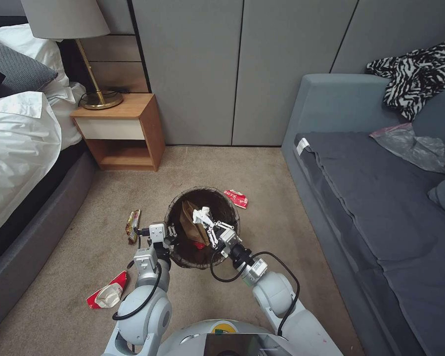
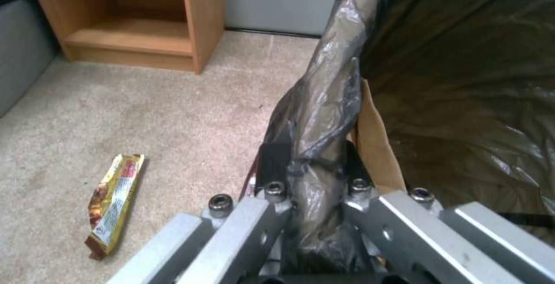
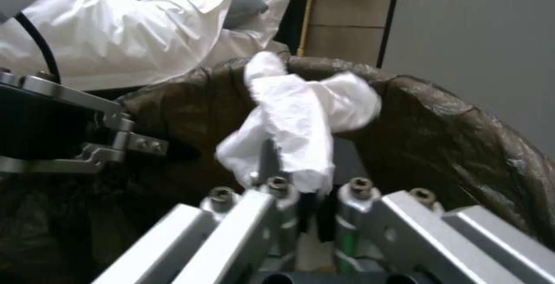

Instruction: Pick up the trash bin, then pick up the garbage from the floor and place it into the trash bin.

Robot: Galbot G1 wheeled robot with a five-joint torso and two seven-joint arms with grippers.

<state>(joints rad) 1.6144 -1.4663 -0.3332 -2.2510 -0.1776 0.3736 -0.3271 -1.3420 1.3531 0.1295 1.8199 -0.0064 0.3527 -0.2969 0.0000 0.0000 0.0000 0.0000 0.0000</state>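
Left gripper clamps the trash bin rim at lower centre; right gripper pinches a white tissue (crumpled) over it.

A wooden nightstand stands against the grey panelled wall, carrying a brass lamp. A bed with white bedding lies beside it. Across the beige carpet, a grey sofa holds a zebra-print blanket.
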